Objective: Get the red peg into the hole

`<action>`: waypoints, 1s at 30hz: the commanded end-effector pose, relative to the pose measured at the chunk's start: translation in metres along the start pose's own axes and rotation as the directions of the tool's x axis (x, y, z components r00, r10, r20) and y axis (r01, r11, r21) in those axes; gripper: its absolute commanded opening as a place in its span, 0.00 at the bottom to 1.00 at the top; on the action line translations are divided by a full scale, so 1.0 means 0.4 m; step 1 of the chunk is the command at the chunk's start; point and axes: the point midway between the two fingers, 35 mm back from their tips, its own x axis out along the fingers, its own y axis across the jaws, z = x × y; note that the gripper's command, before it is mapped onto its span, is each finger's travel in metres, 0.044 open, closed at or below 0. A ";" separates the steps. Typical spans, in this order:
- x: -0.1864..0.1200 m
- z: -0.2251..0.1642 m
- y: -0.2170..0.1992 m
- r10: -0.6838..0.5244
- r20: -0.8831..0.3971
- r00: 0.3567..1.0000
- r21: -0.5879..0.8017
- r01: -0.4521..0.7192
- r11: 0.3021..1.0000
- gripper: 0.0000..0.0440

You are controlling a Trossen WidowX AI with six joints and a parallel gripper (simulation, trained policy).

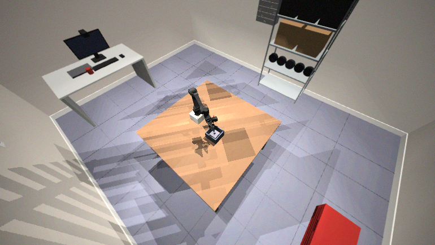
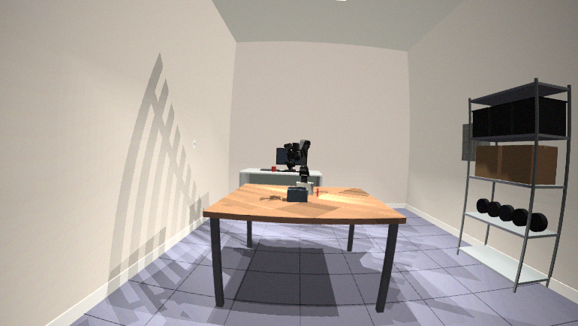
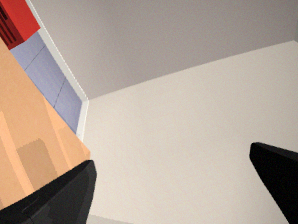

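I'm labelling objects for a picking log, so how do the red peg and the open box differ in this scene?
The red peg is slim and upright; the open box is wide and squat. The peg is bright red, while the box is dark blue-grey. The peg has no visible opening, whereas the box is open at the top. Both stand on the wooden table.

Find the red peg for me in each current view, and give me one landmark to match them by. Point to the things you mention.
Top: just right of center, a speck of red (image 1: 213,117) mostly hidden by the arm.
Exterior: upright on the wooden table, right of the box (image 1: 214,140) (image 2: 297,194), the red peg (image 2: 317,192).
Wrist: not in it.
Shared landmark: the wooden table (image 1: 195,170) (image 2: 242,204) (image 3: 25,105), at the left edge in the wrist view.
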 end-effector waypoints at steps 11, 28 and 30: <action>-0.066 0.188 0.092 0.209 0.062 0.976 0.387 -0.217 0.896 1.00; -0.264 0.355 0.252 0.528 0.080 0.845 0.724 -0.414 0.552 1.00; -0.295 0.365 0.272 0.566 0.073 0.821 0.754 -0.417 0.507 1.00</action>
